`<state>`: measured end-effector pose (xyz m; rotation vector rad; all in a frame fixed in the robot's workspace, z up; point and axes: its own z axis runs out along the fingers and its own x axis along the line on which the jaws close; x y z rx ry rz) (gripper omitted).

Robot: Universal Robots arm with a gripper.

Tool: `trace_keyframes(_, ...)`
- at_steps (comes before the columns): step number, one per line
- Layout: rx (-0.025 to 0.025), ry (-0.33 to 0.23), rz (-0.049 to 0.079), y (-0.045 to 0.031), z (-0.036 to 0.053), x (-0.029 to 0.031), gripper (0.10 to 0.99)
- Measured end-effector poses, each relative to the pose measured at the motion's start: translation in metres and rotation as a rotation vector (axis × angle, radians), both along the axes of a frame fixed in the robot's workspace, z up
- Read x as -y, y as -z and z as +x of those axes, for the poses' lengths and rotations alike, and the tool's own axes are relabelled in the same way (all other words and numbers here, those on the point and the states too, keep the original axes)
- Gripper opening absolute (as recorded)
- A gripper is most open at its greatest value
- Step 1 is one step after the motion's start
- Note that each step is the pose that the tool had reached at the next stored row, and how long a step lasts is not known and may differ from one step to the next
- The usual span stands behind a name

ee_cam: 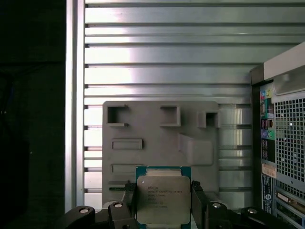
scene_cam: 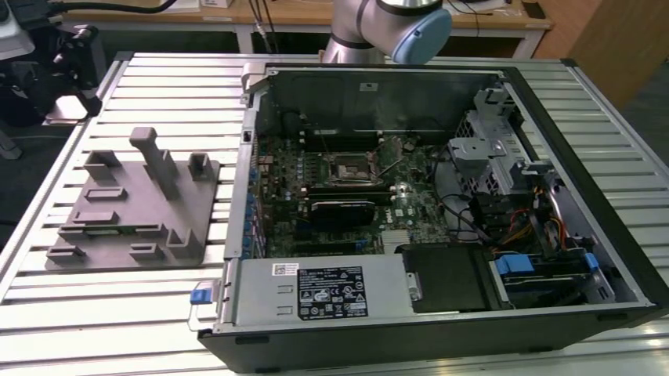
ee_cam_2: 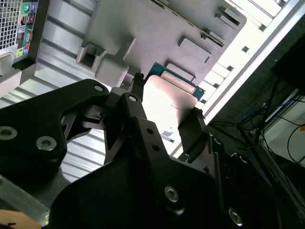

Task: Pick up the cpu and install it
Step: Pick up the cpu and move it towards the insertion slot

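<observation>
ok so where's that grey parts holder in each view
Exterior view: the grey parts holder lies on the slatted table at the exterior view's left, beside the open computer case.
First wrist view: the holder lies beyond the cpu held in the gripper.
Second wrist view: the holder lies beyond the cpu.
Shared landmark: the computer case.

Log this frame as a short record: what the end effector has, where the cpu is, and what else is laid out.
end effector: shut on the cpu, one finger at each of two opposite edges
cpu: metal top facing the first wrist view, held over the grey fixture, seemingly lifted off it
fixture: flat on the slatted table, beside the case
case: side open, board exposed
socket: on the board inside the case, away from the cpu
</observation>
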<state>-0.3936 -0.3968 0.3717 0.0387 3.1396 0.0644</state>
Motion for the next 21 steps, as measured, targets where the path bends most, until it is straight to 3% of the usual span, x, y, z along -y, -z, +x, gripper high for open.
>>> trace_keyframes(9, -0.0001, 0.000, 0.000, 0.0000, 0.0080, 0.0000, 0.541)
trace_keyframes(21, -0.0001, 0.000, 0.000, 0.0000, 0.0117, 0.0000, 0.541)
